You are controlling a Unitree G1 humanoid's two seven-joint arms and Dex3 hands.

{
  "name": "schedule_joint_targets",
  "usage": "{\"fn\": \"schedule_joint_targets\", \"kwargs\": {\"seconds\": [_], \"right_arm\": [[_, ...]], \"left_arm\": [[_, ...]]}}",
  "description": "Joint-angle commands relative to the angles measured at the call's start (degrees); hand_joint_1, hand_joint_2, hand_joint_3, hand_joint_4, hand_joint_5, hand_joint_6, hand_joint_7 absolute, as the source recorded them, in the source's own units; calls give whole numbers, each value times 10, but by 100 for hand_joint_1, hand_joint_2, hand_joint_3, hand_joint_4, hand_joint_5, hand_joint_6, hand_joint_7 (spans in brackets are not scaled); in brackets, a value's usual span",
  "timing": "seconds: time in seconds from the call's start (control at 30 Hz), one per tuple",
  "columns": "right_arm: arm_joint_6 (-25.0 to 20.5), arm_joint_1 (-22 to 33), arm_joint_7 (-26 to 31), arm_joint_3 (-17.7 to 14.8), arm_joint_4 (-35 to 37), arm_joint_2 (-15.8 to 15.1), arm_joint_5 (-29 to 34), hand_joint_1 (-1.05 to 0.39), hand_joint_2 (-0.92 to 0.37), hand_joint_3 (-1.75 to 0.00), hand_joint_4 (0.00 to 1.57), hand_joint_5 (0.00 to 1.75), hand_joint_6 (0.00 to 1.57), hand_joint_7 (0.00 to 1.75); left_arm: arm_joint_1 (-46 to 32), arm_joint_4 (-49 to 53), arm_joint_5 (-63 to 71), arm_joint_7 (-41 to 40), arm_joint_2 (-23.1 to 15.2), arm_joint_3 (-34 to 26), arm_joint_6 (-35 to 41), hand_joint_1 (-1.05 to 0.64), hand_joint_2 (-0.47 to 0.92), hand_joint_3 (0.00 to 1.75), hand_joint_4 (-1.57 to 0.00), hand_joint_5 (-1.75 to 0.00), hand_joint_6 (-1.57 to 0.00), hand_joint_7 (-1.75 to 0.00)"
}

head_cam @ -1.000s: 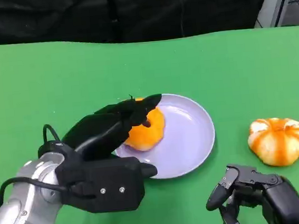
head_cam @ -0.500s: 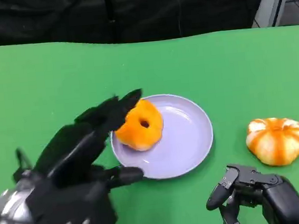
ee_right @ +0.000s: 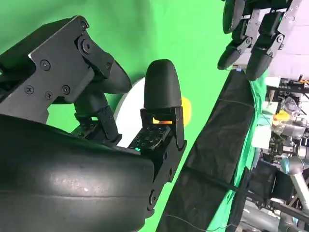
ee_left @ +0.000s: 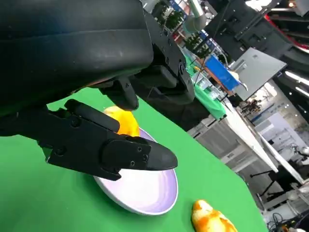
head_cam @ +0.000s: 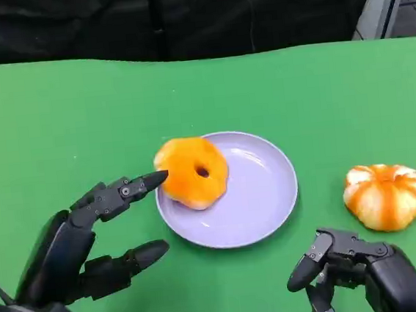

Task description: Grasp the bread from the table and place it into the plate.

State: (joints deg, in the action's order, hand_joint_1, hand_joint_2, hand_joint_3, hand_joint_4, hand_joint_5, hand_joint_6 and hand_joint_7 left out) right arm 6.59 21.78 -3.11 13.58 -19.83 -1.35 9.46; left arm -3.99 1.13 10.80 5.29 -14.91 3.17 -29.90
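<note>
Bread [head_cam: 192,172], a round orange ring with a small hole in its face, sits on the far-left part of the lavender plate [head_cam: 260,199], overlapping the plate's left rim and tilted up. The left hand [head_cam: 90,237] hangs over the green table [head_cam: 64,118] just beside it, fingers spread with nothing in them; its upper fingertip [head_cam: 153,180] points at the bread's left edge and lies very close to it, though contact cannot be made out, while the thumb reaches toward the plate's near-left rim. In the left wrist view the bread [ee_left: 121,121] peeks out past the black fingers [ee_left: 120,152], with the plate [ee_left: 145,191] beyond them. The right hand [head_cam: 352,271] rests low, well apart from the plate, fingers loosely curled around nothing. Beyond that hand lies a second bun [head_cam: 386,195], orange with white stripes.
</note>
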Motion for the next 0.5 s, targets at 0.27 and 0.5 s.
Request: {"fn": "schedule_joint_targets", "kwargs": {"seconds": [0.27, 0.5], "right_arm": [[4, 2, -1, -7, -2, -6, -10, 4, -40, -128, 78, 165, 78, 131], [8, 13, -5, -16, -12, -12, -17, 4, -44, -125, 74, 165, 75, 132]], "left_arm": [[-30, 3, -47, -15, 31, -20, -21, -44, 92, 25, -26, -96, -57, -28], [-90, 56, -145, -6, 93, -44, -69, -16, 62, 101, -77, -172, -74, -148]]}}
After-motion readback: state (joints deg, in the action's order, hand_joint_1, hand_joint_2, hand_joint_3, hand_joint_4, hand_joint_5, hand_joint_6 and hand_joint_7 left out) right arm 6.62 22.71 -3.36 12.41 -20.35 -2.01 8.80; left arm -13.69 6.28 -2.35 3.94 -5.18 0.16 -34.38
